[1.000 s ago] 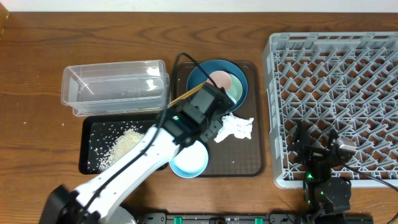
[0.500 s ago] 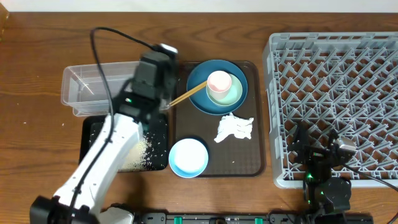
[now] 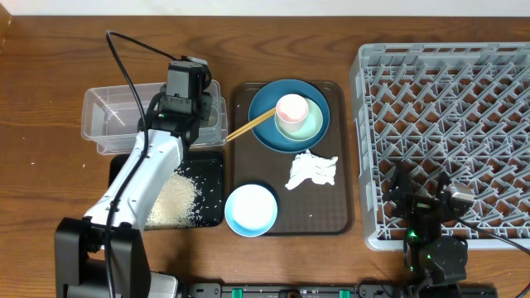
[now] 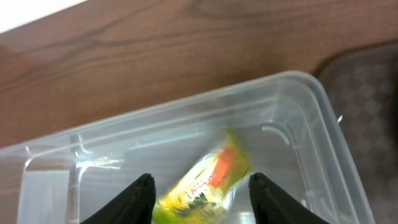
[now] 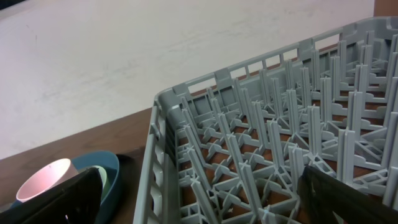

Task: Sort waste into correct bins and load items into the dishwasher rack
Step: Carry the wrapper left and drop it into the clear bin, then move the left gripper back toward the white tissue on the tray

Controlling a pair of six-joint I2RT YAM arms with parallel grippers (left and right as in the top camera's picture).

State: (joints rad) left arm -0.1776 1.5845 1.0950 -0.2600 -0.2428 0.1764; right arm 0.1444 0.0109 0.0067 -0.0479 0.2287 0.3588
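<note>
Sorting waste: my left tool [image 4: 200, 186] hangs with jaws apart above the tub [image 4: 298, 124], the wrapper [image 4: 211, 177] loose between them. Next, I judge, comes the napkin [image 3: 312, 170], at 5 o'clock of the plate [image 3: 261, 124].

The wrapper [image 4: 205, 183] is yellow-green with what looks like an orange patch, though blurred. The tub [image 3: 108, 112] is clear, the tray [image 3: 124, 170] black under white rice [image 3: 174, 199], the plate [image 3: 261, 112] dark blue, the cup [image 3: 291, 108] pink, the rack [image 3: 447, 108] light grey.

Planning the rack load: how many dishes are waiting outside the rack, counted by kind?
Plates: 1, the dark-blue plate
Bowls: 2, the mint-green bowl and the white bowl
Cups: 1, the pink cup
Total: 4
</note>
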